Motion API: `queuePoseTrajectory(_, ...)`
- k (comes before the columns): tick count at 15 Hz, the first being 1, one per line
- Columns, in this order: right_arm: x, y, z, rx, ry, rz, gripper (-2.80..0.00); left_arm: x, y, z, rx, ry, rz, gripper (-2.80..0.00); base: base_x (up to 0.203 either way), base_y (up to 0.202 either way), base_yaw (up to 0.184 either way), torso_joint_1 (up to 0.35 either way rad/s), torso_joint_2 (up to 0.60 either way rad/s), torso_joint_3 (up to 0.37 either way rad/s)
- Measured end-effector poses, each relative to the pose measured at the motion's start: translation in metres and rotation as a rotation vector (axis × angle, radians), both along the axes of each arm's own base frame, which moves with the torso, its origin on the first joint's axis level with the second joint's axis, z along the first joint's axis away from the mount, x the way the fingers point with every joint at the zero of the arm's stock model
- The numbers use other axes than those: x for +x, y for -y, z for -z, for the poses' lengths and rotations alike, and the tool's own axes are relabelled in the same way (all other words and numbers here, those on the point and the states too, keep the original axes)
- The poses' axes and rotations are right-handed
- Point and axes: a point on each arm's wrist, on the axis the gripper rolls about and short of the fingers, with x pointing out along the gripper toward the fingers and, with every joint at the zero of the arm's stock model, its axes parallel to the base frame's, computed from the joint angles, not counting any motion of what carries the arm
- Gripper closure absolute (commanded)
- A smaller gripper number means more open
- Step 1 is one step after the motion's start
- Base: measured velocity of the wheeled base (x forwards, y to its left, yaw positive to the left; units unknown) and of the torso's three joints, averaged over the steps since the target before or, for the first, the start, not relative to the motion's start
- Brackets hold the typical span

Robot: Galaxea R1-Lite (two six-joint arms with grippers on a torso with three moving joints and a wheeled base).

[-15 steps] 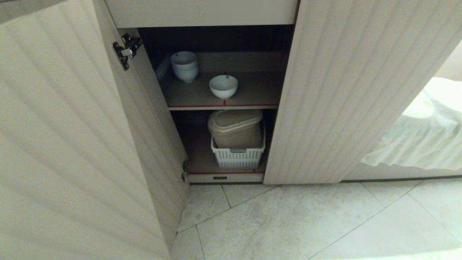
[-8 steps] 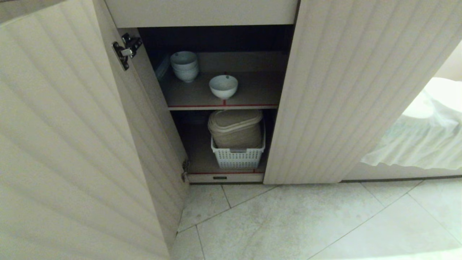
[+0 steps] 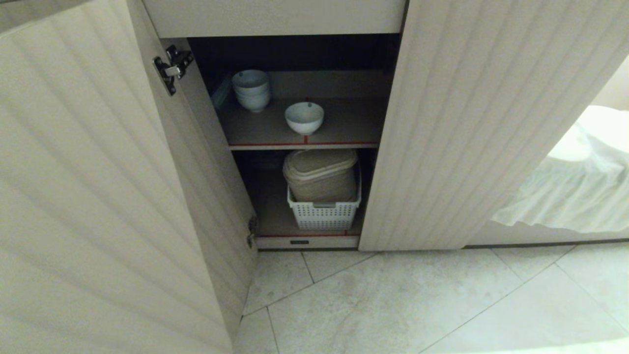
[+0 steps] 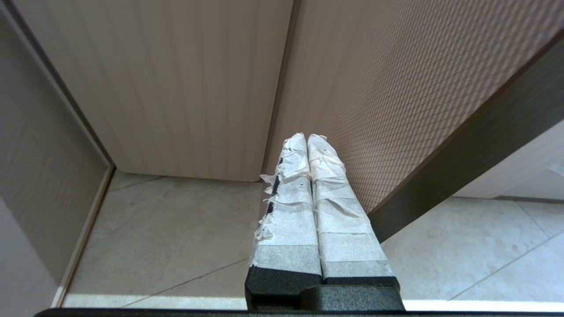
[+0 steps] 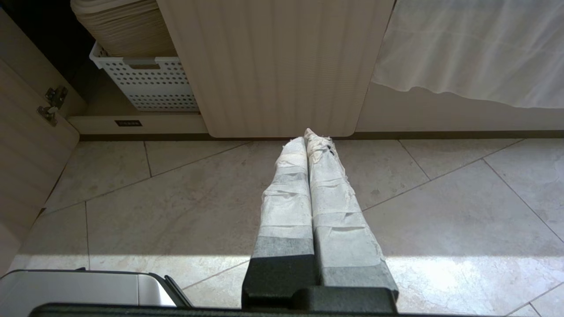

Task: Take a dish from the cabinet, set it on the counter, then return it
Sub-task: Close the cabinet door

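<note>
The cabinet (image 3: pixel 467 123) stands with only the left ribbed beige door swung open. The dish (image 3: pixel 304 118), a small white bowl, sits upright on the upper shelf near its red front strip. No gripper touches it, and neither gripper shows in the head view. My left gripper (image 4: pixel 307 138) is shut and empty, its taped tips close to the outer face of a ribbed door (image 4: pixel 396 110), low over the floor. My right gripper (image 5: pixel 308 138) is shut and empty too, hanging above the tiles in front of the right door's lower edge (image 5: pixel 277 66). The counter is out of view.
A stack of white bowls (image 3: pixel 251 90) stands at the back left of the upper shelf. Below it, a white perforated basket (image 3: pixel 324 214) holds a beige lidded container (image 3: pixel 320 174). White cloth (image 3: pixel 565 191) hangs at the right. Pale floor tiles (image 3: pixel 393 305) lie in front.
</note>
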Motion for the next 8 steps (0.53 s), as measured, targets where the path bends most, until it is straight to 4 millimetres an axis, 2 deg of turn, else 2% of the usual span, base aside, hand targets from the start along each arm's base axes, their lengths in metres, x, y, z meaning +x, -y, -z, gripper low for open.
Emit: queuePoseTrajectory(8,0.0,0.0,0.0,0.0,0.0,0.001,0.0,0.004,0.001,-0.0041,-0.021,0.032,0.129,0.0,0.0,0.0,0.0,0.0,0.0,0.0)
